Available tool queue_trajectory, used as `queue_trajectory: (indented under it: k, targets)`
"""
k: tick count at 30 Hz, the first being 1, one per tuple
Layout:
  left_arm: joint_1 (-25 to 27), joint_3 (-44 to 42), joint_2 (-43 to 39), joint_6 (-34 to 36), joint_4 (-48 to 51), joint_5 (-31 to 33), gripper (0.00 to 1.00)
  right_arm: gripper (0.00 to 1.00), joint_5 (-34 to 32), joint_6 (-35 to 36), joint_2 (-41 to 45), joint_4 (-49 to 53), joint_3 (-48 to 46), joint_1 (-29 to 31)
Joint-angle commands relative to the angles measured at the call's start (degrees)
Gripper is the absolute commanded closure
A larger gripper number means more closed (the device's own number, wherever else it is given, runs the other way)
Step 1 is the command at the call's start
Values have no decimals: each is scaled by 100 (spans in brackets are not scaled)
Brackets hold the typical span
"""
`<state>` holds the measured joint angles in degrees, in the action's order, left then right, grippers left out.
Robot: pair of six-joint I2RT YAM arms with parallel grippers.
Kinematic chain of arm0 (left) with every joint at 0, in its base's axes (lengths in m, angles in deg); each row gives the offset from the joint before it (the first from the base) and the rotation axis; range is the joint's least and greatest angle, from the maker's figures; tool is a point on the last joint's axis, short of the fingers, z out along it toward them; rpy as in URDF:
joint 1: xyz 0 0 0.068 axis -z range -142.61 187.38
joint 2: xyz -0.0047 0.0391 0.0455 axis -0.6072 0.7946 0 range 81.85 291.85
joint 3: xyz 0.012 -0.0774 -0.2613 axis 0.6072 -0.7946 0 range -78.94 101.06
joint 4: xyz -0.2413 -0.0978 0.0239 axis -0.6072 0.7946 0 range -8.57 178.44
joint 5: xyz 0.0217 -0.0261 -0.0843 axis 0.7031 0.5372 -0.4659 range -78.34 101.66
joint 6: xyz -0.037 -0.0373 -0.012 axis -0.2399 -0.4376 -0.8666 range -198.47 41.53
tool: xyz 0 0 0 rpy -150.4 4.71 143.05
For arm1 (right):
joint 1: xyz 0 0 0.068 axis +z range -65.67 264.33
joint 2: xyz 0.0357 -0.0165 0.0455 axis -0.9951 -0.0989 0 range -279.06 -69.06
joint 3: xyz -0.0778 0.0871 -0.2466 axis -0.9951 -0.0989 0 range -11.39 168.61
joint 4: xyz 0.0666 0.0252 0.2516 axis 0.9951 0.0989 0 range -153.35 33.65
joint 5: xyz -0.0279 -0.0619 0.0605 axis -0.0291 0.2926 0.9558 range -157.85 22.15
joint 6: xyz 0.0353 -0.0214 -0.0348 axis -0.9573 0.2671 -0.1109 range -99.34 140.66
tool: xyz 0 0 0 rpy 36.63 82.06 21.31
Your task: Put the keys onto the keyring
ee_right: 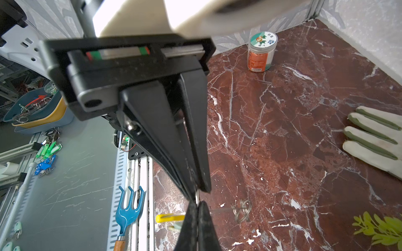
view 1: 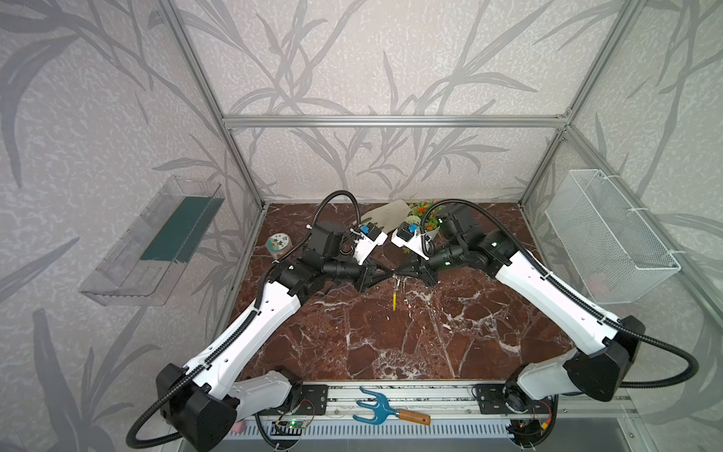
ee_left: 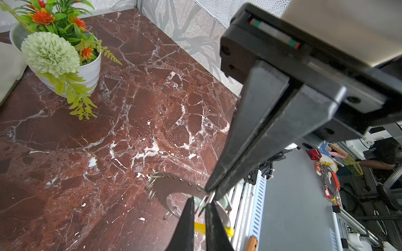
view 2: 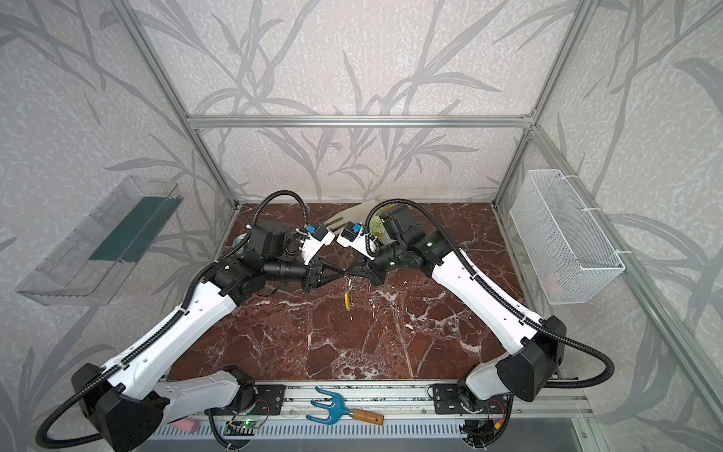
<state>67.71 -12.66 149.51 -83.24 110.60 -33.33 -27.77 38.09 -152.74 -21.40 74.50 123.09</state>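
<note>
**Left pincer (ee_left: 210, 192):** drawn narrow. Its tips meet the end of the keys (ee_left: 174, 187), and you can read that as a pinch on them.

**Right pincer (ee_right: 196, 193):** fully closed on the thin wire of the keyring (ee_right: 168, 218). It stands tip to tip with the left pincer, raised off the table (view 1: 352, 344), as you see in both top views.

**Keys:**
- A flat silvery blade with a row of holes and small split rings on it reaches away from the left pincer's tips.
- A pale tag sits just behind the right pincer's fingers (ee_left: 187, 219).
- In a top view the cluster (view 1: 398, 282) sits just under the point where the pincers meet.

**Keyring:** it shows edge-on in both top views. It hangs from the meeting point, with its yellow sleeve (view 2: 347, 303) at the end farthest from the tips.

**Flower pot (ee_left: 91, 71):** white, with green and orange blooms. It stands behind the right pincer, near the back wall.

**Glove (ee_right: 369, 139):** pale, lying flat on the table behind the two pincers, beside the pot.

**Jar (ee_right: 261, 54):** orange label, printed lid. It stands upright, well apart from the pincers, out past the left one.

**Garden fork (view 1: 375, 407):** blue head, wooden handle. It lies on the front rail, well apart from both pincers.
</note>
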Motion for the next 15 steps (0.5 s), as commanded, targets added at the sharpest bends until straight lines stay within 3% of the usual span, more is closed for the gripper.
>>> queue_trajectory:
  k: [1, 4, 10, 12, 15]
  targets:
    - [43, 163, -65, 78, -239, -165, 92, 100, 202, 8, -48, 43, 113, 114]
    - [42, 114, -91, 30, -323, -190, 100, 100, 195, -8, -31, 32, 87, 118]
    - [44, -33, -190, -36, -532, -94, 100, 100, -52, -141, 102, -140, -59, 119]
    - [39, -116, -232, -88, -680, -34, 100, 87, -188, -328, 193, -301, -168, 76]
    - [42, -267, -317, -191, -957, 49, 100, 80, -87, -741, 419, -777, -450, -145]
